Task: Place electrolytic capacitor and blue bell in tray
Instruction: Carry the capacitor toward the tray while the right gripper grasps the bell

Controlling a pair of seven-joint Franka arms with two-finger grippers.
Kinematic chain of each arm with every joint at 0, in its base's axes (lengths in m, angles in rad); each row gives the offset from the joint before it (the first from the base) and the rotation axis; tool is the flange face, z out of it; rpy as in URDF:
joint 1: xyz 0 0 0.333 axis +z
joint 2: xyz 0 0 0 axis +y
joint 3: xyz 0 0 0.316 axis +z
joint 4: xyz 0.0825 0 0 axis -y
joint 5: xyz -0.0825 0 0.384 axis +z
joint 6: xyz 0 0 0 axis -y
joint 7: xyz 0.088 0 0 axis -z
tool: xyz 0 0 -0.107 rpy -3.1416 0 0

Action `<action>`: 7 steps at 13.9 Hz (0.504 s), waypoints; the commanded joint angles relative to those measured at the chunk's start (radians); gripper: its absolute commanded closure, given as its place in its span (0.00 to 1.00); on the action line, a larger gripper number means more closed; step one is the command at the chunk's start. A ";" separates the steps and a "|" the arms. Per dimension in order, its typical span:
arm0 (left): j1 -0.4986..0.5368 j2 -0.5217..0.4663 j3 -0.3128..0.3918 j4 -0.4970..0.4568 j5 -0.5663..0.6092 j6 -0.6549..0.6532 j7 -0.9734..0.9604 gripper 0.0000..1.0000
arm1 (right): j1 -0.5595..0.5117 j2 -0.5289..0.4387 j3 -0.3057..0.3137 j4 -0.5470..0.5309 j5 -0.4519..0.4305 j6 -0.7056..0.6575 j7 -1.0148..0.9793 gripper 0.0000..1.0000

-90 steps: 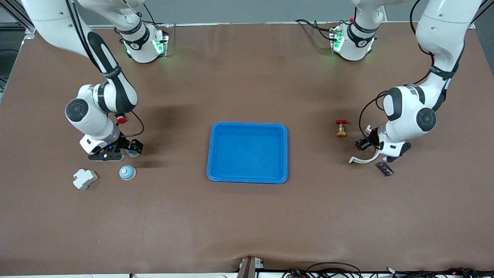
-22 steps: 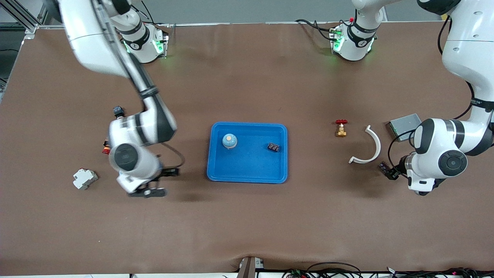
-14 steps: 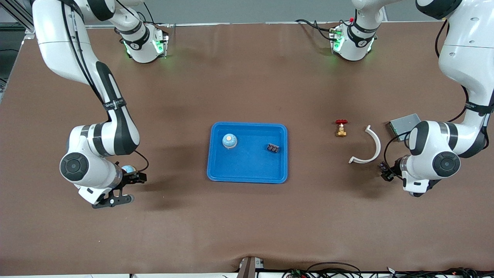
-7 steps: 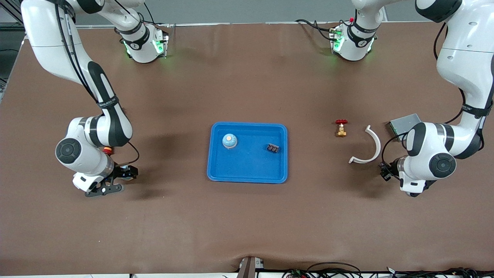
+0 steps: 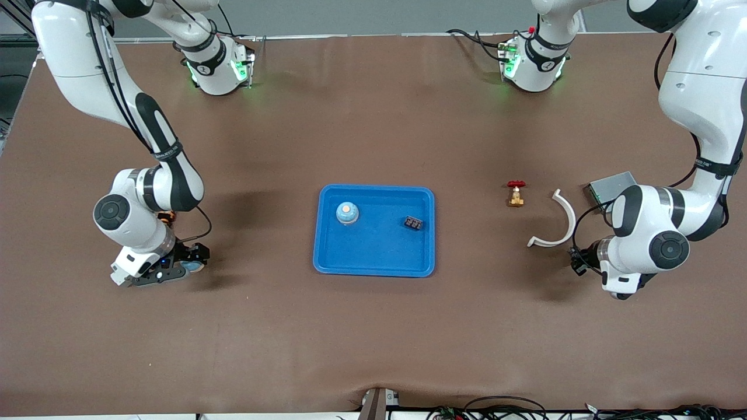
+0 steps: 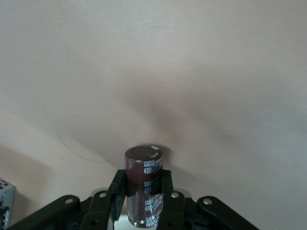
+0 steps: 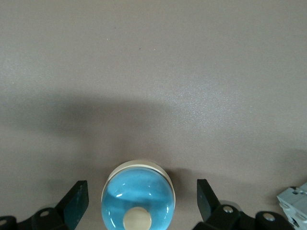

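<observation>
The blue tray [image 5: 327, 256] lies mid-table. One blue bell [image 5: 347, 213] with a cream button stands in it, beside a small dark component [image 5: 414, 223]. A second blue bell [image 7: 138, 196] rests on the table toward the right arm's end. My right gripper [image 7: 141, 203] is open and low around it, one finger on each side, neither touching; in the front view this gripper [image 5: 184, 269] partly hides the bell. My left gripper [image 6: 144, 191] is shut on a dark brown electrolytic capacitor [image 6: 143, 167]. It sits low by the table [image 5: 579, 262] toward the left arm's end.
A brass valve with a red handle [image 5: 516, 194], a white curved piece [image 5: 557, 224] and a grey metal box [image 5: 607, 185] lie near the left arm. A grey-white breaker block [image 7: 295, 199] sits beside the right gripper. A small orange-red object [image 5: 166, 217] shows under the right arm.
My left gripper has closed on the capacitor. My right arm has moved closer to the front camera and settled with its open fingers around the bell on the table.
</observation>
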 commanded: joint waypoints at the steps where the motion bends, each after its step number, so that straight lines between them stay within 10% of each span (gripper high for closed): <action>1: 0.004 -0.082 -0.053 -0.010 -0.087 -0.042 -0.053 1.00 | -0.020 -0.026 0.020 -0.034 -0.003 0.027 -0.012 0.00; 7: -0.067 -0.091 -0.137 0.037 -0.305 -0.036 -0.340 1.00 | -0.022 -0.006 0.020 -0.046 -0.004 0.084 -0.014 0.00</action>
